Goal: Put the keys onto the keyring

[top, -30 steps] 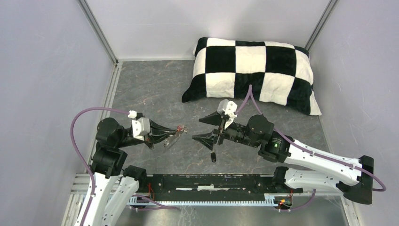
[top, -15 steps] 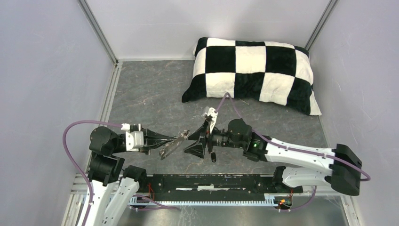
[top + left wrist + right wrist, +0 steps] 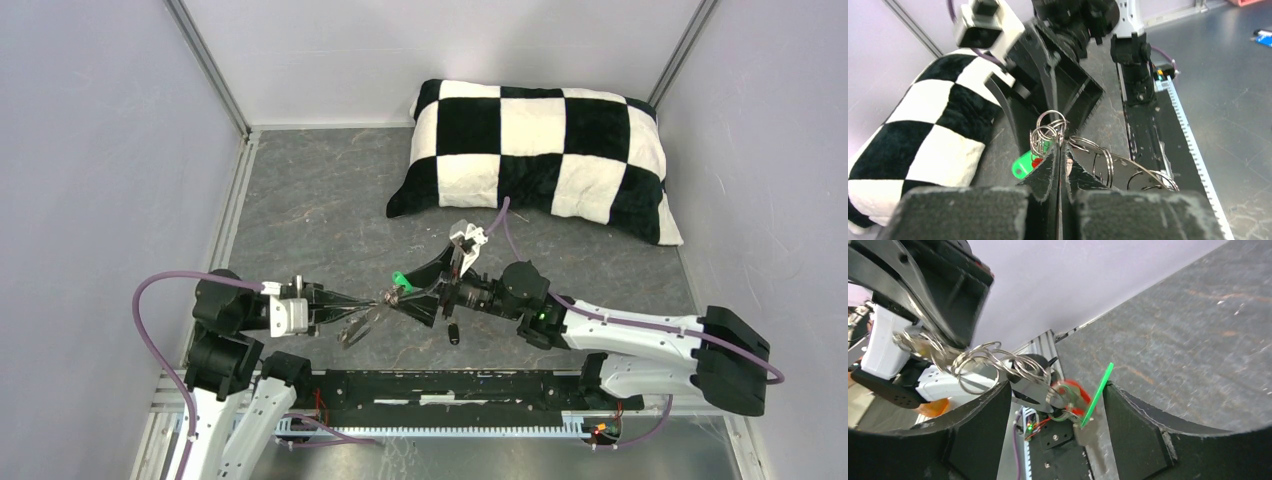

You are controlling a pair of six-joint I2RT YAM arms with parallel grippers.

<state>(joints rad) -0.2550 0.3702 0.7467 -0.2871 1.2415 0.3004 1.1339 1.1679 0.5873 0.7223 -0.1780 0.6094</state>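
The green and red keys (image 3: 398, 277) are hanging from wire rings on the keyring (image 3: 355, 328), which is dangling in front of the near left corner of the pillow (image 3: 540, 150). We are seeing the left gripper (image 3: 378, 298) clamping those rings, jaws fully together. The right gripper (image 3: 425, 290) is standing open, its 2 fingers (image 3: 1130, 415) straddling the keys. 1 black key (image 3: 453, 334) is lying on the table (image 3: 320, 190), further out from the pillow.

We read no text anywhere: no label, brand, number or sign is legible in the top view or either wrist view.
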